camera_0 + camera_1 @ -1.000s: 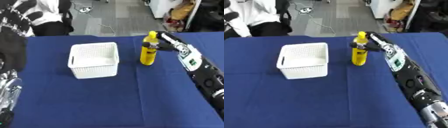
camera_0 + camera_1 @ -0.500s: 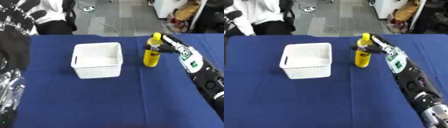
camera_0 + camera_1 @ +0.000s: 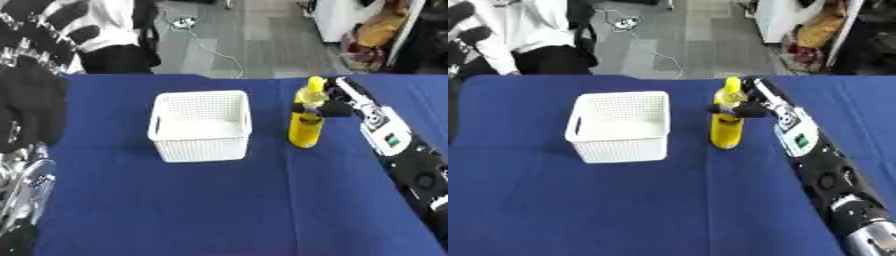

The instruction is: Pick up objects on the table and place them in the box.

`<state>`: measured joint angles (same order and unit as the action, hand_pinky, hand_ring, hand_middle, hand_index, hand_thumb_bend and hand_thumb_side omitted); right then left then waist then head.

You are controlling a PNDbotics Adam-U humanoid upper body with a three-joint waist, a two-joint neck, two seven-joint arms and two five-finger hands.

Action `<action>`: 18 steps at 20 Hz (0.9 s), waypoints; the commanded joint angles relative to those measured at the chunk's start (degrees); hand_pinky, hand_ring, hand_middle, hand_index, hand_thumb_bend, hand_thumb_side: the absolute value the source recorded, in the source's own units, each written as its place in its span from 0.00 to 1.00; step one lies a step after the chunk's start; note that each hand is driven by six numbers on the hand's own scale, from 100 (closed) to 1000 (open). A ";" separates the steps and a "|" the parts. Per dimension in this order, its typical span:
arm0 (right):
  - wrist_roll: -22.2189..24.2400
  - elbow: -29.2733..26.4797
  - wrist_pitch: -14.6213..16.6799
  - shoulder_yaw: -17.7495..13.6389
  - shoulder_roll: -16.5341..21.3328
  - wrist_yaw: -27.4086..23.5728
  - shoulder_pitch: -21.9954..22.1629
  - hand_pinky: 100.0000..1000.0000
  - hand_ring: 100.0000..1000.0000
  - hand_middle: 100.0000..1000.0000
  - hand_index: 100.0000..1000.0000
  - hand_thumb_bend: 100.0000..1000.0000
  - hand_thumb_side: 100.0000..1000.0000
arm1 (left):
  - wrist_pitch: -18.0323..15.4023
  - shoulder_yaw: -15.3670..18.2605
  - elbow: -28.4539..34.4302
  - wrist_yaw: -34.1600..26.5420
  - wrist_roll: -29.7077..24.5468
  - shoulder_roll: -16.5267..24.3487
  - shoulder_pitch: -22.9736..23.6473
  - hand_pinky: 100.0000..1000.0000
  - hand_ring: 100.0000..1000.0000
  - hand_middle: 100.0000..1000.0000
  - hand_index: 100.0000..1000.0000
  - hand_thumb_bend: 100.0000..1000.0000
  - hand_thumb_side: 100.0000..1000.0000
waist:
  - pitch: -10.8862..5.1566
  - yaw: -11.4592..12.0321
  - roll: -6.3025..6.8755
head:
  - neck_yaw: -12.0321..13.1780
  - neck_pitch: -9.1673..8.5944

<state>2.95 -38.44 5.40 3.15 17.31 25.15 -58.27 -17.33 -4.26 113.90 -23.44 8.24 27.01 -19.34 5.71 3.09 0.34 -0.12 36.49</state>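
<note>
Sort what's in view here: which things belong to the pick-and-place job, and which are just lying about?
Part of the job:
- yellow bottle, upright on the blue table
- white basket, the box to fill, still empty
- right hand, fingers curled round the bottle

Just about:
- left hand, idle at the lower left
- cable on the floor beyond the table

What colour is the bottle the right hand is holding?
Yellow. The bottle stands upright beside the white basket, gripped by the right hand; clearest in the left eye view.
</note>
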 commanded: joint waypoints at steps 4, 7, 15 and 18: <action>-8.63 -0.49 6.33 -0.54 2.41 -5.66 0.37 0.00 0.00 0.08 0.34 0.79 0.36 | -0.14 0.01 0.69 -0.27 -0.35 0.55 -1.54 0.78 0.80 0.84 0.82 0.22 1.00 | -0.37 0.30 0.04 | 0.68 -1.06; -11.33 -0.70 9.38 -0.07 3.06 -7.80 0.99 0.00 0.00 0.08 0.35 0.79 0.36 | -0.13 0.00 0.69 -0.36 -0.35 0.53 -1.65 0.77 0.80 0.84 0.82 0.22 1.00 | -0.26 0.37 0.01 | 0.79 -0.95; -14.27 -2.03 15.90 0.54 3.79 -11.08 1.32 0.00 0.00 0.07 0.42 0.76 0.31 | -0.10 0.01 0.69 -0.53 -0.47 0.70 -1.38 0.77 0.79 0.84 0.82 0.22 1.00 | -0.46 0.14 -0.09 | 0.82 -0.56; -13.69 -3.36 16.46 1.11 4.26 -12.97 1.03 0.00 0.00 0.07 0.43 0.76 0.31 | -0.06 0.04 0.69 -0.54 -0.46 0.84 -1.19 0.77 0.79 0.84 0.82 0.22 1.00 | -0.65 -0.04 -0.20 | 0.98 -0.39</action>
<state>-10.79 -40.13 21.37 4.16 19.87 13.04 -56.28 -17.31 -4.42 113.90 -23.87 7.90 27.01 -20.18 6.09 3.04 0.14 0.45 36.14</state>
